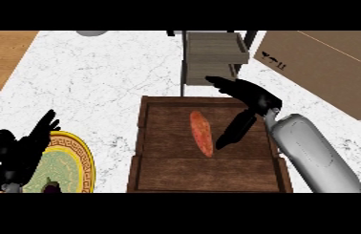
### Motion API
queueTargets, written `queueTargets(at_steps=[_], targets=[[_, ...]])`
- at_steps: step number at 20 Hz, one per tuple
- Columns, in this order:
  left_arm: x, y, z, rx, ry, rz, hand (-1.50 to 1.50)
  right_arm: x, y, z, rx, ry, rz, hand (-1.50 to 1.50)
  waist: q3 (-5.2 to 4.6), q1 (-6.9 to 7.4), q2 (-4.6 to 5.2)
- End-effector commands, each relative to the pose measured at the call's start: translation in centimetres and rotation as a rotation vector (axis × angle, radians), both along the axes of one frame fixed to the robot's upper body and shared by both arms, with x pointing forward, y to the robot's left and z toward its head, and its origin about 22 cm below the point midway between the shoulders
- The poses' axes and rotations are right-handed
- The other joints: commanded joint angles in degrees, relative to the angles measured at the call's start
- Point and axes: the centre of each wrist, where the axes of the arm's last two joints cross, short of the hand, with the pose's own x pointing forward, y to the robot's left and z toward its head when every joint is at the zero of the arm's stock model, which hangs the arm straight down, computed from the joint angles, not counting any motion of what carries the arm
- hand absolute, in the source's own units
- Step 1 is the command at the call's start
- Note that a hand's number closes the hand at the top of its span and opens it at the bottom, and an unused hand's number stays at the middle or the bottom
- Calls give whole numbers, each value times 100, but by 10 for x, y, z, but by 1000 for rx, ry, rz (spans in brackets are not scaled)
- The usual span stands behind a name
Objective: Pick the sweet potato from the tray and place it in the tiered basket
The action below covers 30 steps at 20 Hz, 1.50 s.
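An orange sweet potato (202, 133) lies lengthwise in the middle of the dark wooden tray (169, 173). My right hand (243, 101) hangs over the tray's right half, open, its thumb (233, 132) pointing down beside the sweet potato's right side without holding it; the fingers reach toward the basket. The tiered basket (215, 49) of grey wood on a black frame stands just behind the tray's far edge. My left hand (25, 147) rests open at the lower left, fingers up, over a plate.
A yellow patterned plate (70, 164) with a dark object on it lies at the lower left. A cardboard box (313, 61) stands at the right rear. A grey round object (91, 33) shows at the top edge. White marble counter (106, 75) spreads left of the tray.
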Motion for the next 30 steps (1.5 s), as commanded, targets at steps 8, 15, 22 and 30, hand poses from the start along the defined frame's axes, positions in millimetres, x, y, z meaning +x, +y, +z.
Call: queueTargets(at_steps=[8, 15, 22, 30], targets=[[3, 8, -23, -6, 1, 8, 0, 21, 11, 41, -189, 155, 83, -150, -3, -60, 6], [5, 5, -21, 6, 5, 2, 0, 16, -8, 12, -230, 199, 34, -150, 1, -57, 2], [10, 3, -15, -12, 6, 1, 0, 26, -30, -7, -192, 253, 67, -150, 2, -37, 9], [-13, -5, -1, -7, 8, 2, 0, 9, -25, -32, -180, 250, 52, -150, 4, -16, 0]])
